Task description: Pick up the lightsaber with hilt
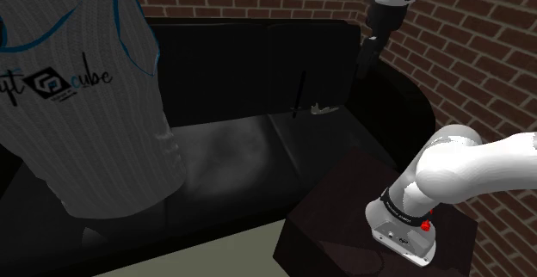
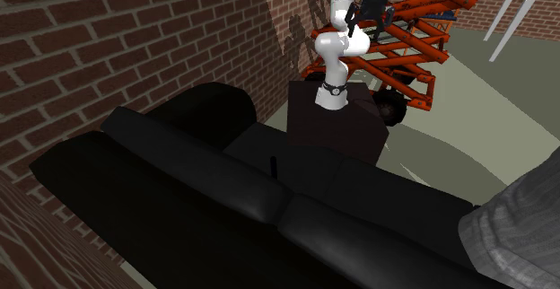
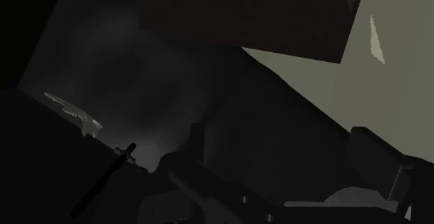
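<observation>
The lightsaber [image 1: 299,95] is a thin dark rod with a hilt, standing nearly upright against the backrest of the black sofa [image 1: 232,60]. From behind the sofa the lightsaber [image 2: 273,166] shows as a short dark stick above the seat. In the wrist view the lightsaber [image 3: 104,181] lies slantwise with a small crossguard, off to one side of my fingers. My gripper [image 1: 367,64] hangs high above the sofa's armrest, well above and beside the rod, open with nothing between its fingers. The gripper [image 2: 352,15] is also seen over the stand.
A small pale jagged object [image 1: 323,109] lies on the seat beside the rod, also as the pale object [image 3: 73,111]. A huge white tank top [image 1: 77,103] covers the shoulder view's left. The dark stand [image 1: 344,198] fronts the sofa. An orange lift [image 2: 422,36] stands behind.
</observation>
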Robot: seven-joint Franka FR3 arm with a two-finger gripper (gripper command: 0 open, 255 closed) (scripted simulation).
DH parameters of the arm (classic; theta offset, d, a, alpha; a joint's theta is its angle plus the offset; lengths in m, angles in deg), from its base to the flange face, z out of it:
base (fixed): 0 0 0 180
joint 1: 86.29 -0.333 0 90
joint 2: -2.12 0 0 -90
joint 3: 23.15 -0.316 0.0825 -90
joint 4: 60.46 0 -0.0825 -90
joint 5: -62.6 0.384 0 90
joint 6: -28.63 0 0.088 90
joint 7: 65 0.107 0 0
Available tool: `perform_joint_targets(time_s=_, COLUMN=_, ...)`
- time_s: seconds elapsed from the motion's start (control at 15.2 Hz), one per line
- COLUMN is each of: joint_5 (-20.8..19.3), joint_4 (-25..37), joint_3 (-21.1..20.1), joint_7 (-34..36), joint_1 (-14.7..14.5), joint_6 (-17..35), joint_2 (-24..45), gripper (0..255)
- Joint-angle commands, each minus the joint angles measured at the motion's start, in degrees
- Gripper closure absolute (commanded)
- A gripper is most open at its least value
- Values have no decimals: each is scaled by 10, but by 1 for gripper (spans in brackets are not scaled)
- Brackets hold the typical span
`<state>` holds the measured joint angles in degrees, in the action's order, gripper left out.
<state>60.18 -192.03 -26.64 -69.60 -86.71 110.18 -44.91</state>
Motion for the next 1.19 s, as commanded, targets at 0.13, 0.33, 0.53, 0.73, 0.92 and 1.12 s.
perform_joint_targets(time_s=0.13, joint_5=-8, joint_4=-8, joint_3=14, joint_7=-8, joint_1=7, joint_6=35, joint_2=22, gripper=0)
perform_joint_targets(time_s=0.33, joint_5=-19, joint_4=-14, joint_3=34, joint_7=-19, joint_1=17, joint_6=87, joint_2=60, gripper=0)
perform_joint_targets(time_s=0.53, joint_5=-28, joint_4=-13, joint_3=54, joint_7=-31, joint_1=26, joint_6=137, joint_2=104, gripper=0)
perform_joint_targets(time_s=0.73, joint_5=-33, joint_4=-6, joint_3=74, joint_7=-42, joint_1=35, joint_6=185, joint_2=151, gripper=0)
perform_joint_targets(time_s=0.92, joint_5=-35, joint_4=8, joint_3=93, joint_7=-55, joint_1=43, joint_6=230, joint_2=203, gripper=0)
perform_joint_targets(time_s=1.12, joint_5=-32, joint_4=29, joint_3=112, joint_7=-68, joint_1=49, joint_6=271, joint_2=257, gripper=0)
